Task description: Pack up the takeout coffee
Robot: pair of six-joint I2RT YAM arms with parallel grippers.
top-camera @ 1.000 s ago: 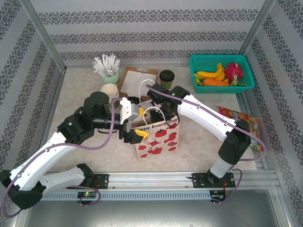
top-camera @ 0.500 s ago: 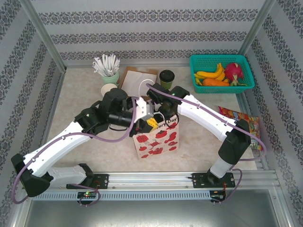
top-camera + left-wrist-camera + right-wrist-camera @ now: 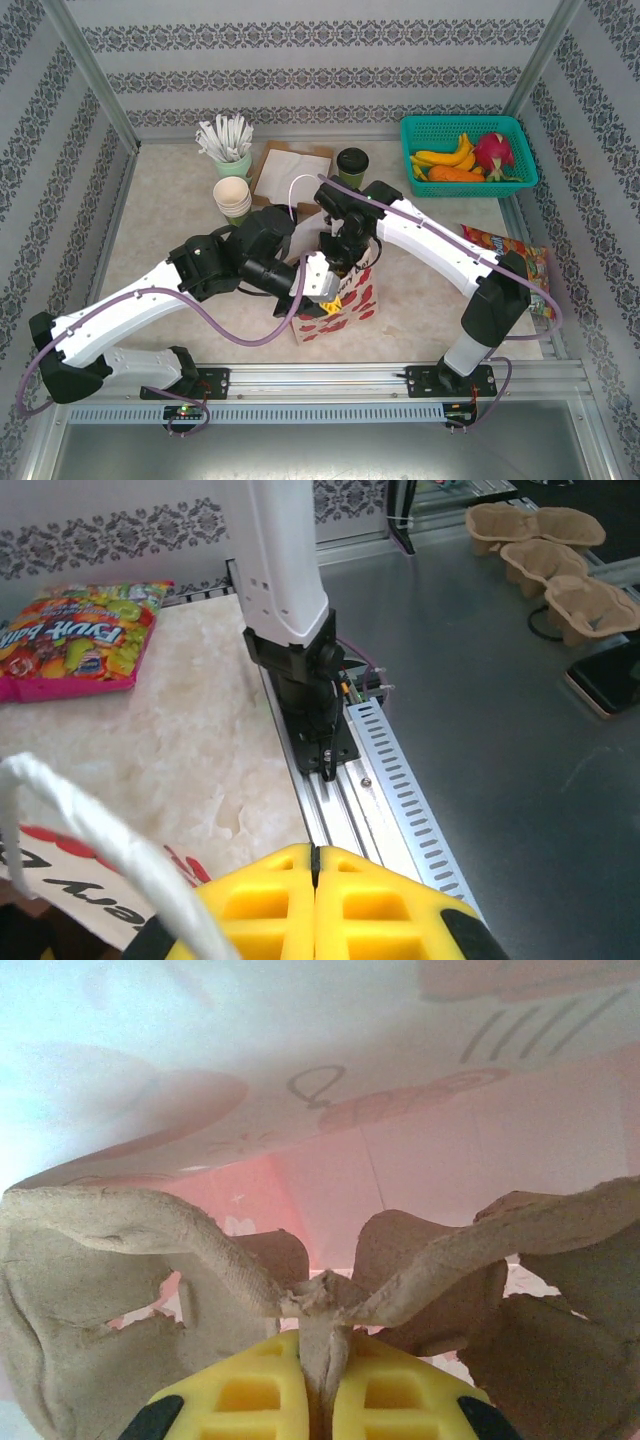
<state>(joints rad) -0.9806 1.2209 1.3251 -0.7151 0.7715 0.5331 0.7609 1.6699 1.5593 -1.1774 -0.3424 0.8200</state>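
One takeout coffee (image 3: 352, 164), an olive-green cup with a black lid, stands at the back of the table, apart from both grippers. The white paper bag (image 3: 345, 303) with red prints stands at the centre front. My right gripper (image 3: 341, 254) reaches down into the bag. In the right wrist view it (image 3: 322, 1345) is shut on the middle tab of a brown pulp cup carrier (image 3: 110, 1260), with the bag's pinkish walls behind. My left gripper (image 3: 321, 282) hovers at the bag's front top. Its yellow fingertips (image 3: 315, 852) are pressed together, and the bag's white handle (image 3: 95, 830) runs along the left finger.
A stack of cream cups (image 3: 232, 197), a mint cup with white sticks (image 3: 228, 145) and a brown cardboard piece (image 3: 288, 170) sit at the back left. A green fruit basket (image 3: 468, 150) stands at the back right, a candy bag (image 3: 512, 256) to the right. More pulp carriers (image 3: 545, 550) lie beyond the rail.
My left arm swung right and forward over the bag's front, and its gripper went from open to shut. The right arm stayed in the bag.
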